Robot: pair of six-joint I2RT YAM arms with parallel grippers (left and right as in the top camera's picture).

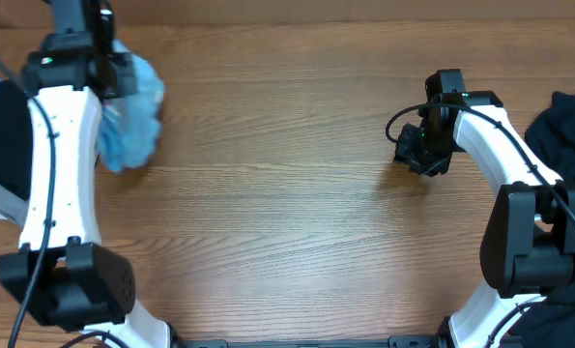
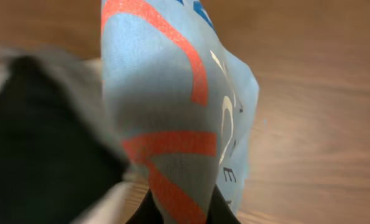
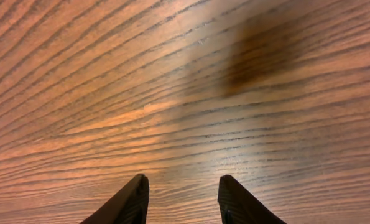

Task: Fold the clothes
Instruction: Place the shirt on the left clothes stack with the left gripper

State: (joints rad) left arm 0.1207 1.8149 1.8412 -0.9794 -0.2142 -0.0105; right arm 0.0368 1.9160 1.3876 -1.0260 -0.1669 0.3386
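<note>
Over at the far left of the wooden bench [image 1: 287, 213], the left pincer [image 2: 183, 214] is clamped on a bunched sky-blue T-shirt with red lettering [image 1: 132, 111], which hangs crumpled; the right pincer [image 3: 183, 200] hovers empty, fingers apart, above bare wood; black fabric garments [image 1: 569, 121] lie heaped at the right edge; by my reckoning no fold is made yet, so all the folding is left.

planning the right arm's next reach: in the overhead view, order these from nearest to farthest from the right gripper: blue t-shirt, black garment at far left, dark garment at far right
From the right gripper:
1. dark garment, right edge
2. blue T-shirt, upper left
3. black garment, far left edge
</note>
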